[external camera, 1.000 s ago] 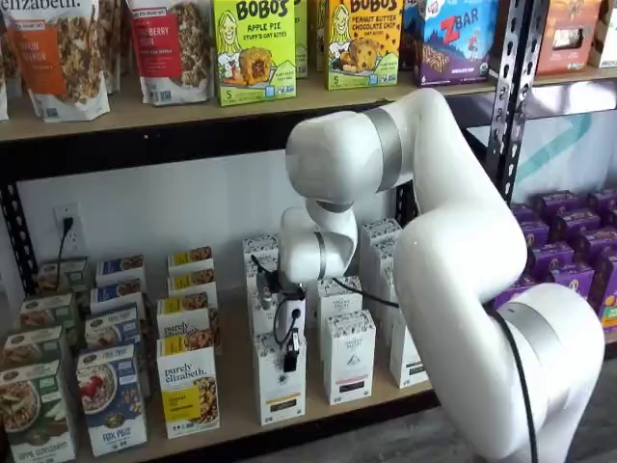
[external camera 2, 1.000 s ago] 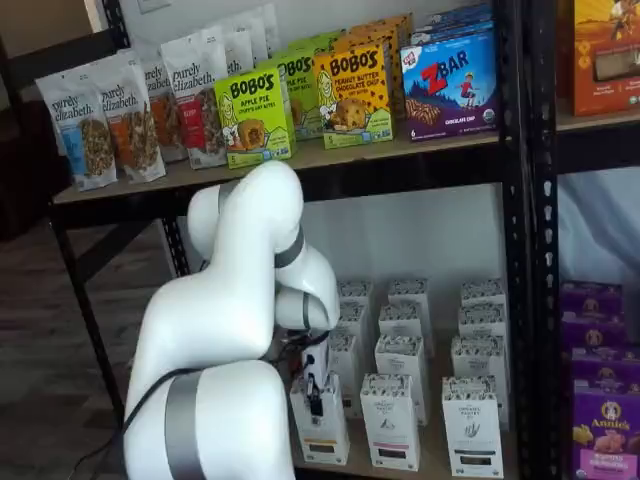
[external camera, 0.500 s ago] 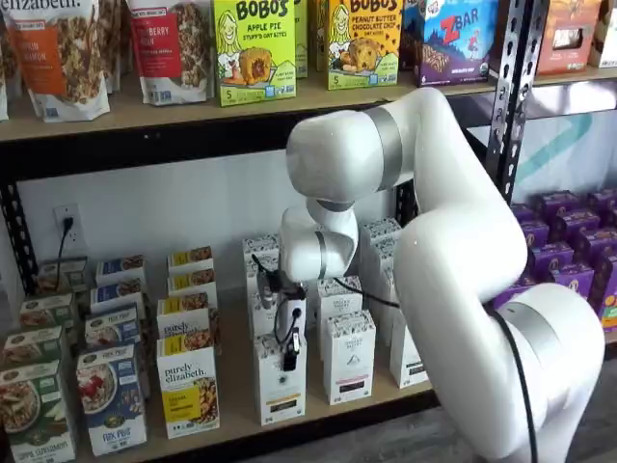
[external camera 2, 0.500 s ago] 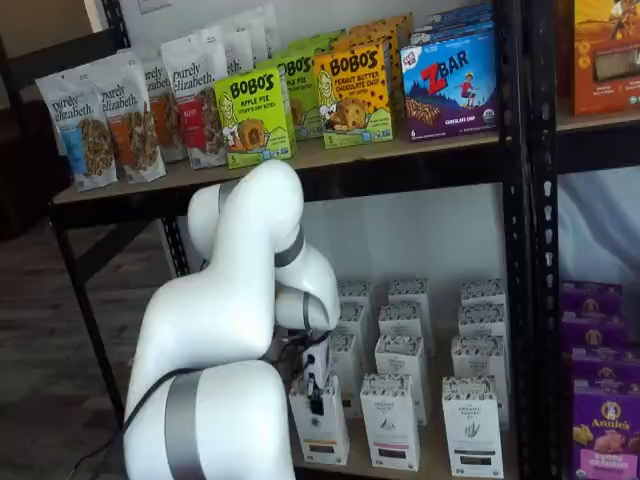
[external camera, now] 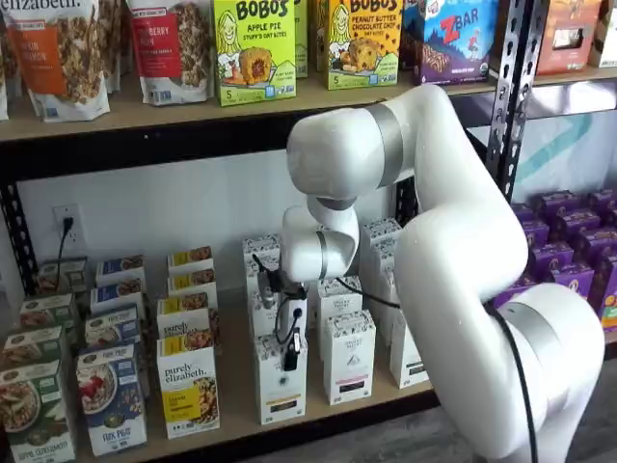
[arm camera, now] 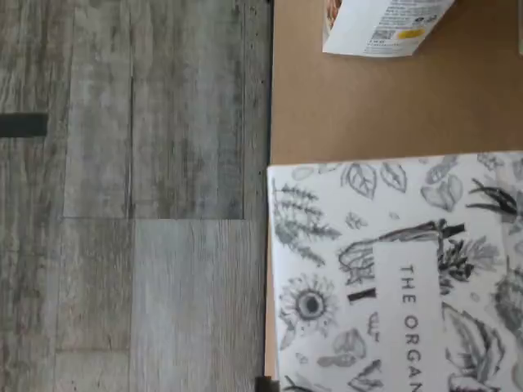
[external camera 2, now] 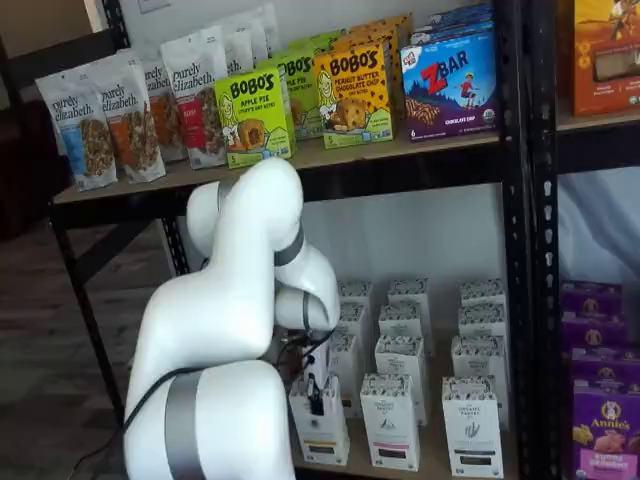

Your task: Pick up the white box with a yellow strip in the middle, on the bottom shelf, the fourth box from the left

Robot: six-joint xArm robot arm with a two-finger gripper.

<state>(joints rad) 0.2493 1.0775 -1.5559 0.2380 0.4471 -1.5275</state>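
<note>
On the bottom shelf (external camera: pixel 234 391): a flat board of light wood with a black metal front rail. In the wrist view (arm camera: pixel 351 106) it reads as smooth tan board.
White box (external camera: pixel 280 394): a tall, narrow carton standing upright at the front of its column, close to the board's front edge. The white face carries a small round logo, and a thin yellowish strip sits above dark print. It also shows in a shelf view at (external camera 2: pixel 322 432).
Box top (arm camera: pixel 392 278): matte white card, densely drawn with black leaves, a sunflower and other plants. It has a plain band lettered "THE ORGAN", cut off at the picture's edge.
Gripper (external camera: pixel 288 352): it has a white body and a black finger hanging against the upper front of the white box. It also shows at (external camera 2: pixel 315 398).
Fingers: only one black finger shows, seen side-on. Whether the pair is spread, pressed together or pinching the carton cannot be told.
Cable (external camera: pixel 278 323): thin, black and looped beside the gripper.
Arm (external camera: pixel 453 260): glossy white rounded shells with grey joint bands.
At 3 o'clock of the box: a like white carton (external camera: pixel 349 357), just beside it.
At 9 o'clock: the purely elizabeth box (external camera: pixel 188 391), wider, with a yellow label.
Floor (arm camera: pixel 131 204): grey wood-grain planks.
</note>
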